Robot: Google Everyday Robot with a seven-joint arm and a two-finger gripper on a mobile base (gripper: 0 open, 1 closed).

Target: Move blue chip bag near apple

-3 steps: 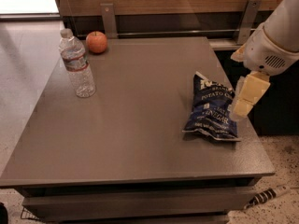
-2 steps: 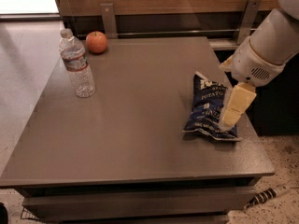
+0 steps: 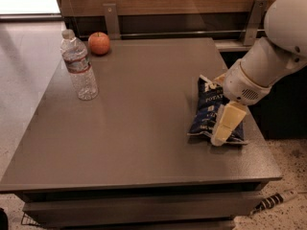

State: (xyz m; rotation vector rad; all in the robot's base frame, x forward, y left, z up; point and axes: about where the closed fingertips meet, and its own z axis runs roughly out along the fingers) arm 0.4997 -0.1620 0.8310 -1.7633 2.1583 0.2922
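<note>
The blue chip bag (image 3: 206,111) lies flat on the right side of the grey table (image 3: 134,138), near its right edge. The red-orange apple (image 3: 99,43) sits at the table's far left corner, well away from the bag. My gripper (image 3: 223,128) points down from the white arm (image 3: 268,61) that reaches in from the right. It sits low over the right half of the bag, at or just above its surface, and hides part of it.
A clear plastic water bottle (image 3: 79,67) stands upright on the left side of the table, in front of the apple. A wooden wall with metal brackets (image 3: 111,19) runs behind the table. A striped cable (image 3: 273,201) lies on the floor at the lower right.
My gripper has moved left and down from beside the bag's right edge to over the bag. The bag, apple and bottle have not moved.
</note>
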